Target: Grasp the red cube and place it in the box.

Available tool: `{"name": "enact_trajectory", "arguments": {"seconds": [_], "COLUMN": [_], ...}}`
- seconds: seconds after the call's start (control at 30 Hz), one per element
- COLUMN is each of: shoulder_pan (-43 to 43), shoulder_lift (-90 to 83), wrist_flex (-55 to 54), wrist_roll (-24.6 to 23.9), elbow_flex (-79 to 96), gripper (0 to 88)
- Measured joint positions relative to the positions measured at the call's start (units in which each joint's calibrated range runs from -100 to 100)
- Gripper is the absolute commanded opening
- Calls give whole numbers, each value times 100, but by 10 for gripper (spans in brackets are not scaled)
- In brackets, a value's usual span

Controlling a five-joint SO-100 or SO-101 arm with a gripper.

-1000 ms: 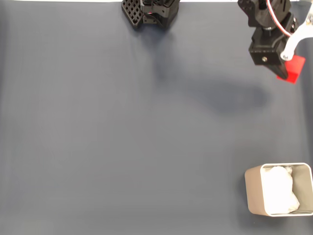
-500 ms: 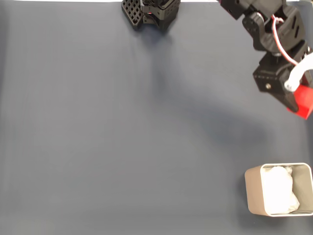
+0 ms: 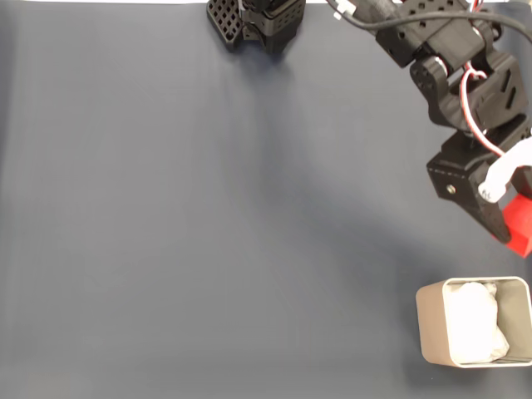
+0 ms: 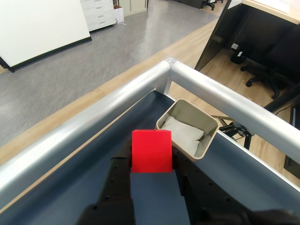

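Since a second ago the arm has swung down the right side of the fixed view, carrying the red cube (image 3: 519, 225) toward the box (image 3: 430, 322). The pincer (image 4: 152, 157) is clamped on the cube, now just short of the box above the surface (image 3: 208, 233); release looks close.

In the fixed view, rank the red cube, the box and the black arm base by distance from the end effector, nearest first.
1. The red cube, clamped in the end effector at the right edge.
2. The box, just below it at the bottom right, with white lining inside.
3. The black arm base, far off at the top edge, left of the arm.
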Motion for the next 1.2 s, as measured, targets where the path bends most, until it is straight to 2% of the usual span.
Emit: {"name": "enact_trajectory", "arguments": {"seconds": [1.2], "shoulder_pan": [660], "shoulder_lift": [2197], "wrist_flex": [127], "wrist_roll": [-132], "elbow_flex": [-2577], "gripper": [0]}}
